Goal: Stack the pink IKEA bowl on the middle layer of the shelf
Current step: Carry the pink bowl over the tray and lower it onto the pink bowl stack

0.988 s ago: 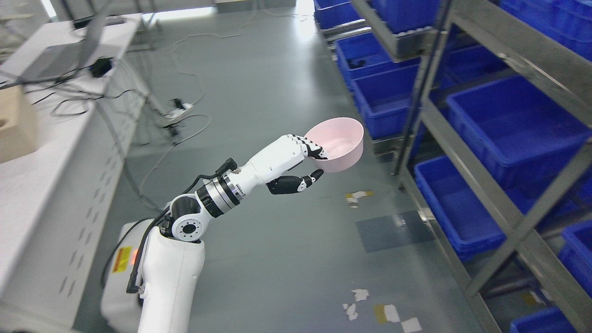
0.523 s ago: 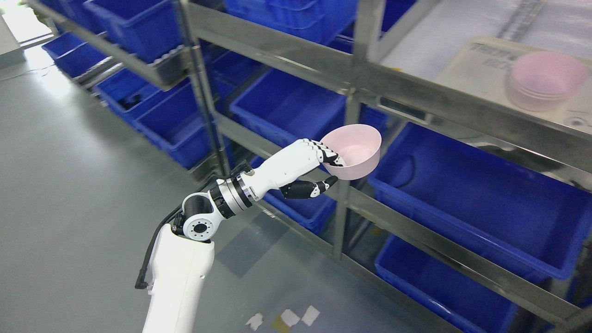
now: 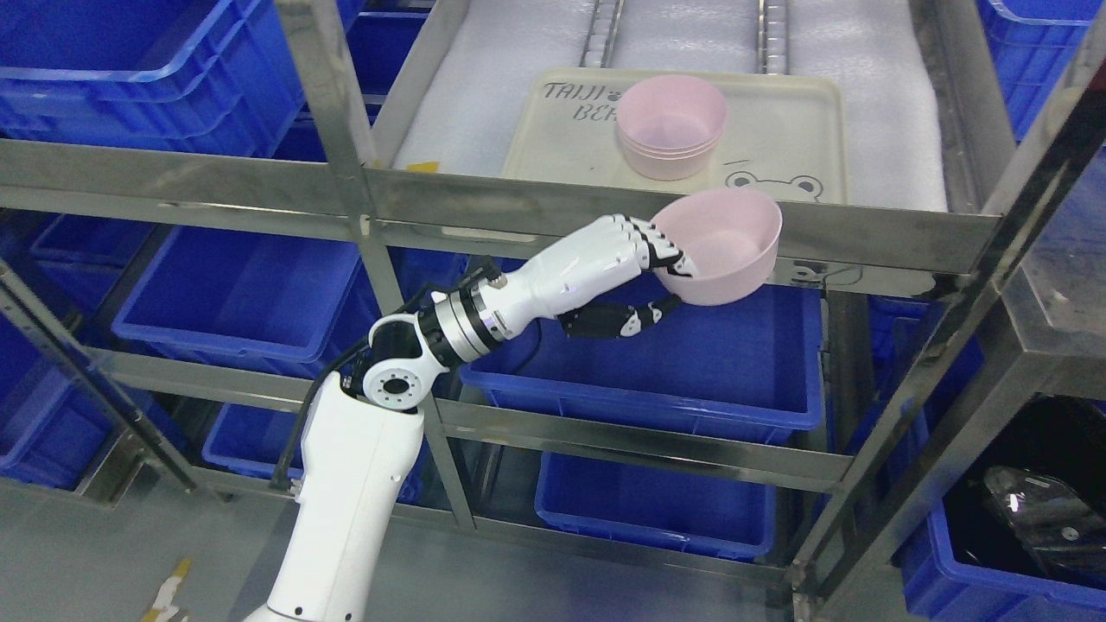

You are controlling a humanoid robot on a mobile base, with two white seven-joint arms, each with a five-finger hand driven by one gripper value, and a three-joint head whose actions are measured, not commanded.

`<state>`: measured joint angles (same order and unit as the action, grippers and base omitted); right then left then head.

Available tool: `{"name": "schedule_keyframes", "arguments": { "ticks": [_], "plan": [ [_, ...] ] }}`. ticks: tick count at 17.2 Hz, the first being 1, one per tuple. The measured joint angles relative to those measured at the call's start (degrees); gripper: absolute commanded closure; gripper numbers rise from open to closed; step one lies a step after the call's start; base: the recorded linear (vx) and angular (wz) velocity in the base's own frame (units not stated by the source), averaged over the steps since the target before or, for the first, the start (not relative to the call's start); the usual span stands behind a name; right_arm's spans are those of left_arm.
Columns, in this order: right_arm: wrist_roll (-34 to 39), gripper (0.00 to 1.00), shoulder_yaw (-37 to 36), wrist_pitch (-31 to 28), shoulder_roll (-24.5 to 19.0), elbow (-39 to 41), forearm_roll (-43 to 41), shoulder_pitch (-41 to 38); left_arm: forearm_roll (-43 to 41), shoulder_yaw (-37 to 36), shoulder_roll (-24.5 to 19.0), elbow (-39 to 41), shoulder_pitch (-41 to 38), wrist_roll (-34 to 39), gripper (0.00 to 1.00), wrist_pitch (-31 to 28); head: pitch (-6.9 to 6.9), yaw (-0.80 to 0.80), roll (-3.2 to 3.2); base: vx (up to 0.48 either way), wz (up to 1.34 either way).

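My left hand [image 3: 657, 275] is shut on the rim of a pink bowl [image 3: 726, 246], fingers inside and thumb under it. It holds the bowl upright in front of the steel front rail of the shelf [image 3: 553, 207]. A stack of pink bowls [image 3: 671, 125] stands on a cream tray [image 3: 795, 147] on the shelf layer behind the rail, up and left of the held bowl. My right hand is not in view.
Blue bins [image 3: 691, 380] fill the layers below and to the left [image 3: 233, 294]. Steel uprights [image 3: 324, 104] and a diagonal brace [image 3: 959, 415] frame the bay. White foam padding [image 3: 484, 95] lines the layer around the tray.
The camera has swung round from the aisle floor to face the shelf. My left hand still holds the pink bowl and now reaches close to the tray layer.
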<state>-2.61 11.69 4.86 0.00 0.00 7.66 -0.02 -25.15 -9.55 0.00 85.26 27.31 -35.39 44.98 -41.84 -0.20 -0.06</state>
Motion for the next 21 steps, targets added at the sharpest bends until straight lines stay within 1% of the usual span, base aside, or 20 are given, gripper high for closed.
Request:
{"name": "schedule_keyframes", "arguments": {
  "ticks": [2, 4, 6, 9, 12, 16, 19, 21],
  "plan": [
    [0.0, 0.0, 0.0, 0.0, 0.0, 0.0, 0.0, 0.0, 1.3, 1.0, 0.0, 0.2, 5.1, -0.1, 0.97, 0.0, 0.0, 0.0, 0.0, 0.064, -0.38],
    [0.0, 0.0, 0.0, 0.0, 0.0, 0.0, 0.0, 0.0, 1.3, 2.4, 0.0, 0.3, 8.7, -1.9, 0.97, 0.0, 0.01, 0.0, 0.0, 0.043, -0.23],
    [0.0, 0.0, 0.0, 0.0, 0.0, 0.0, 0.0, 0.0, 1.0, 3.7, 0.0, 0.4, 11.6, -5.7, 0.97, 0.0, 0.01, 0.0, 0.0, 0.012, -0.06],
    [0.0, 0.0, 0.0, 0.0, 0.0, 0.0, 0.0, 0.0, 0.6, 5.2, -1.6, 0.3, 14.8, -10.2, 0.97, 0.0, 0.01, 0.0, 0.0, 0.0, 0.0],
    [0.0, 0.0, 0.0, 0.0, 0.0, 0.0, 0.0, 0.0, 0.3, 6.4, -4.7, -1.1, 16.7, -11.8, 0.97, 0.0, 0.01, 0.0, 0.0, 0.0, 0.0],
    [0.0, 0.0, 0.0, 0.0, 0.0, 0.0, 0.0, 0.0, -0.8, 7.4, -8.6, -5.7, 19.5, -12.3, 0.97, 0.0, 0.01, 0.0, 0.0, 0.0, 0.0],
    [0.0, 0.0, 0.0, 0.0, 0.0, 0.0, 0.0, 0.0, -3.1, 6.5, -10.7, -12.1, 23.1, -12.3, 0.96, 0.0, 0.01, 0.0, 0.0, 0.0, 0.0],
    [0.0, 0.0, 0.0, 0.0, 0.0, 0.0, 0.0, 0.0, -4.0, 5.6, -11.3, -15.4, 24.6, -12.3, 0.96, 0.0, 0.01, 0.0, 0.0, 0.0, 0.0]
  ]
}}
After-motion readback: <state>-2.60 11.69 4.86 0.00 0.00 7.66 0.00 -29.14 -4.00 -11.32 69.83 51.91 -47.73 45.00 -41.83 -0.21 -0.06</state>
